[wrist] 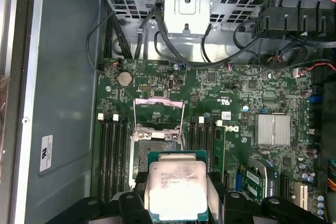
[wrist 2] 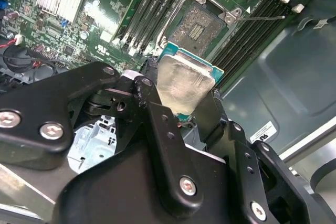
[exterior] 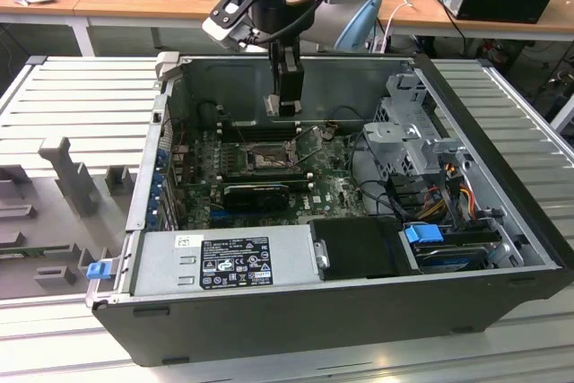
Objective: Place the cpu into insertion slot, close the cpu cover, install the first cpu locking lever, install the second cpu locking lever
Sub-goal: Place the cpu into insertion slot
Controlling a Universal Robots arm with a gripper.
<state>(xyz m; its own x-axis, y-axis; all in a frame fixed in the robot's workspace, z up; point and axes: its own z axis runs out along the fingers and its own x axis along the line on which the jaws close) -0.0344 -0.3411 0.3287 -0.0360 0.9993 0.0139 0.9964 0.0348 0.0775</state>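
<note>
- Fingers (wrist 2: pixel 152 108) of the gripper (wrist 2: pixel 181 95) are closed on the cpu (wrist 2: pixel 184 82), one black finger on each of two opposite edges.
- Between them the chip's pale metal face shows in both wrist views, and its green edge sticks out past the fingertips.
- In the first wrist view the cpu (wrist: pixel 176 190) fills the gap between the fingers, with nothing else in their hold.
- Just beyond the fingertips lies the insertion slot (wrist: pixel 156 148), bare and dark in its centre; the cpu is held off it, not seated.
- On the slot's far side from the fingers, the cpu cover (wrist: pixel 159 109) stands swung up and open.
- Rows of black memory slots (wrist: pixel 113 150) run along both sides of the socket, on the green motherboard (wrist: pixel 231 93).
- Farther out, a ribbed silver heatsink (wrist: pixel 273 129) sits on the board.
- Seen from the exterior view, the gripper (exterior: pixel 285 100) hangs inside the open computer case (exterior: pixel 296 311), above the insertion slot (exterior: pixel 267 159).
</note>
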